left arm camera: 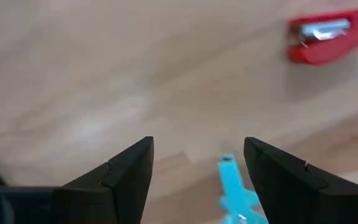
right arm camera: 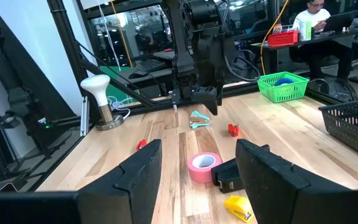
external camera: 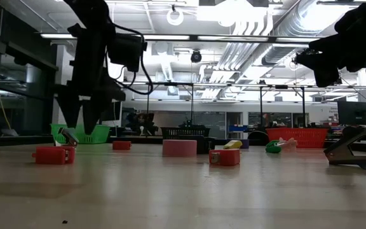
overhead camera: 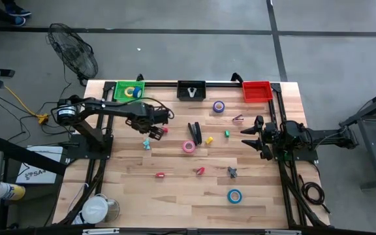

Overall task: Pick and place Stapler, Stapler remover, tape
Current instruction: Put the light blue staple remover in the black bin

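Both arms are dark, near black, built of chunky jointed segments. The left arm [overhead camera: 103,108], at the high view's left, has a round joint housing with a pale ring-shaped label and black cables looping along it. The right arm [overhead camera: 305,136], at the right, is all black. Each gripper's fingers [left arm camera: 126,171] are matte black, tapering wedges.

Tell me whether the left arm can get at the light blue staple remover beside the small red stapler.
Probably yes: the left hand hangs open right above the light blue staple remover, with nothing between them.
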You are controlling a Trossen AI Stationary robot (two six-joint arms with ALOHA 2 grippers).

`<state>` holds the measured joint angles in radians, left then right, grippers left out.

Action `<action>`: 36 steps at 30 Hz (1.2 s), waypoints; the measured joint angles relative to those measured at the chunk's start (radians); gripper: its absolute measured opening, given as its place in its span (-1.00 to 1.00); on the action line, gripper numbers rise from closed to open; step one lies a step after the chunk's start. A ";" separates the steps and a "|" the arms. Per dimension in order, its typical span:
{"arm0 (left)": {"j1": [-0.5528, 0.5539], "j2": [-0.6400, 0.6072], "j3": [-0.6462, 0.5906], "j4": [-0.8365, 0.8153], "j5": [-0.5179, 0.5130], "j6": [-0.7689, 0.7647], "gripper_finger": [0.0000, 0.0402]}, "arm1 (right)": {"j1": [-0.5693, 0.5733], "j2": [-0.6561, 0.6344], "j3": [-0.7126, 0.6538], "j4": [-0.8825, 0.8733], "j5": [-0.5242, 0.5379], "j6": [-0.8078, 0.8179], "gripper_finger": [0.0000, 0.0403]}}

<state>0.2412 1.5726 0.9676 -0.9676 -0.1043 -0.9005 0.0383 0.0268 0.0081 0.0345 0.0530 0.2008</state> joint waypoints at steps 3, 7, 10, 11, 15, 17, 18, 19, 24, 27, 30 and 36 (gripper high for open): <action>-0.002 0.000 0.000 -0.003 0.076 -0.006 0.22 | 0.000 0.000 0.000 0.000 0.000 0.000 -0.02; -0.023 0.003 0.000 -0.002 0.108 -0.040 0.22 | 0.000 0.000 0.000 0.000 0.000 0.000 -0.02; -0.044 0.003 0.000 0.001 0.125 -0.053 0.22 | 0.000 0.000 0.000 0.000 0.000 0.000 -0.02; -0.053 0.003 0.000 0.001 0.128 -0.060 0.22 | 0.000 0.000 0.000 0.000 0.000 0.000 -0.02; -0.090 0.003 0.000 0.001 0.118 -0.094 0.22 | 0.000 0.000 0.000 0.000 0.000 0.000 -0.02; -0.099 0.003 0.000 0.001 0.112 -0.104 0.22 | 0.000 0.000 0.000 0.000 0.000 0.000 -0.02; -0.105 0.003 0.000 0.002 0.104 -0.109 0.22 | 0.000 0.000 0.000 0.000 0.000 0.000 -0.02; -0.107 0.003 0.000 0.003 0.098 -0.115 0.22 | 0.000 0.000 0.000 0.000 0.000 0.000 -0.02; -0.120 0.003 0.000 0.007 0.090 -0.131 0.22 | 0.000 0.000 0.000 0.000 0.000 0.000 -0.02; -0.120 0.014 0.000 0.010 0.090 -0.134 0.22 | 0.000 0.000 0.000 0.000 0.000 0.000 -0.02; -0.117 0.034 -0.002 0.015 0.090 -0.132 0.22 | 0.000 0.000 0.000 0.000 0.000 0.000 -0.02; -0.118 0.091 -0.001 0.030 0.119 -0.117 0.22 | 0.000 0.000 0.000 0.000 0.000 0.000 -0.02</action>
<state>0.1234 1.6640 0.9665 -0.9372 0.0148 -1.0180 0.0381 0.0270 0.0082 0.0350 0.0531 0.2008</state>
